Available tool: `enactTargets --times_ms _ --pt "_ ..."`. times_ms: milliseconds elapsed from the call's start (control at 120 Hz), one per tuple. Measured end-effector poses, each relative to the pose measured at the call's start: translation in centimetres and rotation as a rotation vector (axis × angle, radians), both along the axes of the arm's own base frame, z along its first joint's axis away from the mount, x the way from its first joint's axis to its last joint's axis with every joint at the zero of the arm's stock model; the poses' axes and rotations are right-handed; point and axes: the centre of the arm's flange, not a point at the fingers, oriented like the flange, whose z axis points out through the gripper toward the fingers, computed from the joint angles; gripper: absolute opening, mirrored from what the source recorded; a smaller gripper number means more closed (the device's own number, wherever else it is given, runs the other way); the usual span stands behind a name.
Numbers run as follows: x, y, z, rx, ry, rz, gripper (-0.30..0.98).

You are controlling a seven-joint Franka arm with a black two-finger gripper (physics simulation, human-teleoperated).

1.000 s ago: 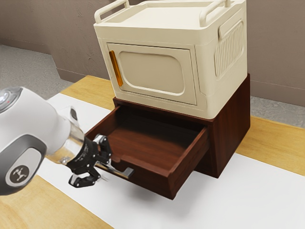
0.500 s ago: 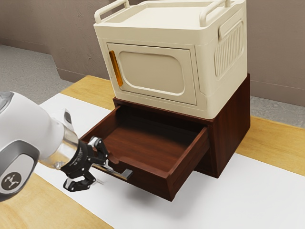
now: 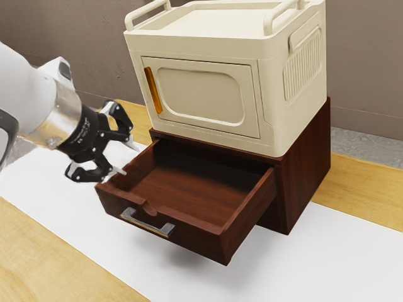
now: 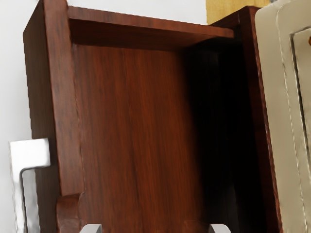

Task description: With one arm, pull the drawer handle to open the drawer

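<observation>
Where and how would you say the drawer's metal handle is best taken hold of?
I would grip the middle of the metal handle, coming straight in from before the drawer front, with my open end effector closing from above and below. It is a slim level bar, held off the wood by a post at each end, so a fingertip can probably fit behind it.

Cream cabinet (image 3: pixel 201 94), amber door handle (image 3: pixel 153 90); white mat (image 3: pixel 308 264) on wooden table (image 3: pixel 44 267).
</observation>
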Motion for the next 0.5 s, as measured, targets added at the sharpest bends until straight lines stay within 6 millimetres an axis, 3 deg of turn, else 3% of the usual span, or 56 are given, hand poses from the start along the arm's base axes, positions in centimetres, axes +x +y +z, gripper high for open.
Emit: enactTargets --times_ms 92,125,158,225,275,500 --pt "4.5 0.1 11.3 -0.032 0.0 0.004 0.36" --pt "5.1 0.2 14.1 -0.042 0.024 0.009 0.41" --pt "5.2 1.2 15.3 -0.053 0.064 0.028 0.45" --pt "5.5 4.5 14.5 -0.095 0.168 0.09 0.51" --pt "5.5 5.6 13.1 -0.116 0.242 0.122 0.55" --pt "5.0 5.6 7.8 -0.115 0.465 0.185 0.64"
